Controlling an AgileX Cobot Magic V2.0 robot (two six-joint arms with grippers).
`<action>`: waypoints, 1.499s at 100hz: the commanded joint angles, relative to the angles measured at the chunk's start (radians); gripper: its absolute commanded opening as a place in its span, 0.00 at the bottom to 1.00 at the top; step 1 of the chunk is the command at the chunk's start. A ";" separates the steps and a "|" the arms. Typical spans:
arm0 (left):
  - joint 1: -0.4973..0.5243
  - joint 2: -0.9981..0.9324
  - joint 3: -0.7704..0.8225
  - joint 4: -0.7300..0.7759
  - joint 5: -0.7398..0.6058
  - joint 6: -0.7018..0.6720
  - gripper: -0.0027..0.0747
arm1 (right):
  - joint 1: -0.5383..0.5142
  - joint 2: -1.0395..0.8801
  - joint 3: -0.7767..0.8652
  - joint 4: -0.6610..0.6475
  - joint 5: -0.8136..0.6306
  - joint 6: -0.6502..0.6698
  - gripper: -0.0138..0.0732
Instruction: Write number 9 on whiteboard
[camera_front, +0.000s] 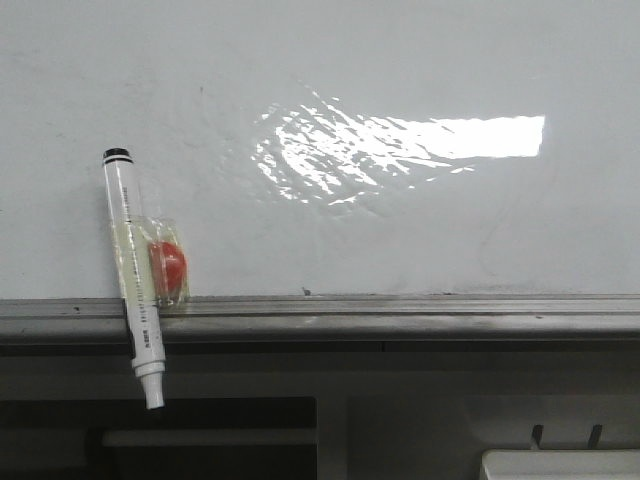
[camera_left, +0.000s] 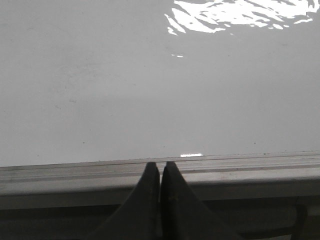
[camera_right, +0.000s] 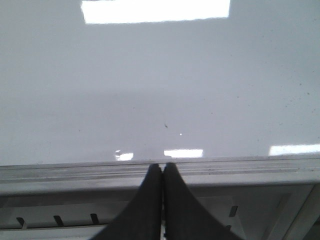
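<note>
Currently blank whiteboard (camera_front: 400, 220), marker (camera_front: 133, 275) leaning across its grey rail (camera_front: 400, 312) near the left end, left tool (camera_left: 160, 172) clenched empty, right tool (camera_right: 163, 172) likewise.

The only print in view is on the marker (camera_front: 135, 275) in the front view: small dark markings on the white barrel near its lower end, too small to make out. The whiteboard (camera_front: 400, 230) carries no legible writing in any view, only faint smudges and glare.
</note>
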 joint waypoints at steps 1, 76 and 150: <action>0.002 -0.026 0.044 0.003 -0.058 -0.003 0.01 | -0.004 -0.013 0.029 -0.011 -0.038 -0.006 0.08; 0.002 -0.026 0.044 0.021 -0.121 -0.003 0.01 | -0.004 -0.013 0.029 -0.011 -0.038 -0.006 0.08; 0.002 -0.026 0.042 0.021 -0.441 -0.003 0.01 | -0.004 -0.013 0.029 -0.078 -0.127 -0.006 0.08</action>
